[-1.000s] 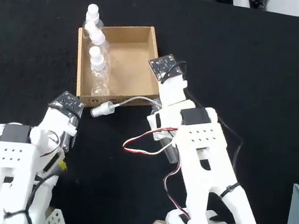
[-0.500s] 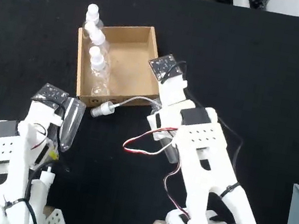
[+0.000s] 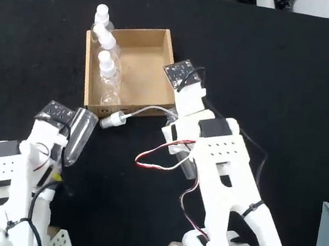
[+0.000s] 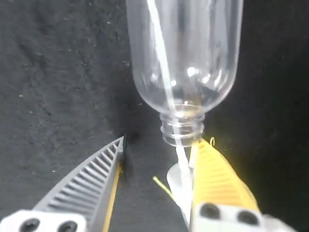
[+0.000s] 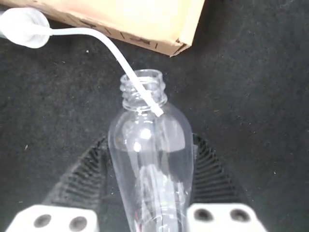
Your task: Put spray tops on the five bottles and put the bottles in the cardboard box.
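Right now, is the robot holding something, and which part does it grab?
The right gripper holds a clear bottle by its body, below the neck. The left gripper is open and grips nothing.

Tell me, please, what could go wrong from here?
The tube of the loose spray top lies across the neck of the bottle in the right gripper, not inside, and may slide off. The second bottle at the open left gripper shows bare threads; its unseated top may fall out.

Bright, even light on the black desk (image 3: 289, 68), small glints on the clear bottle (image 4: 186, 58) (soft shadow beside its neck).
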You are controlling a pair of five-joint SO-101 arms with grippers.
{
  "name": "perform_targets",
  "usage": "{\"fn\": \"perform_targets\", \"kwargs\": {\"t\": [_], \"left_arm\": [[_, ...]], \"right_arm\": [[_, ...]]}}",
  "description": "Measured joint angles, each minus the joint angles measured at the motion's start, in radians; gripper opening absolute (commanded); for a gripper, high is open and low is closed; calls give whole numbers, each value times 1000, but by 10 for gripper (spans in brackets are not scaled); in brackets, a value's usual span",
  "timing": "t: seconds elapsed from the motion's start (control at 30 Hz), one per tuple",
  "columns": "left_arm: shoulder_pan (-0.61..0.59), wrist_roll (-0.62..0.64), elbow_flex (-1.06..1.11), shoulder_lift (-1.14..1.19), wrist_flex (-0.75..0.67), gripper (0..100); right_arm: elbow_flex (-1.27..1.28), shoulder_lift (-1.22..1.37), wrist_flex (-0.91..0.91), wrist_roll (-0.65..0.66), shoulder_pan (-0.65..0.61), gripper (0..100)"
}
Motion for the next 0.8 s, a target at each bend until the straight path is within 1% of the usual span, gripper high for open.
{"fn": "perform_targets", "kwargs": {"t": [0.2,0.37,0.47,0.7,0.8], "left_arm": [[-61,-184,-40,0,-3,198],[-68,-262,-104,0,-14,198],[-72,-304,-112,0,-92,198],[-72,-336,-69,2,-362,198],[-83,-339,-61,2,-399,198]], "right_arm": [[0,0,-3,0,0,85],[21,0,-37,0,0,85],[28,0,-49,0,0,85],[28,0,-55,0,0,85],[28,0,-55,0,0,85]]}}
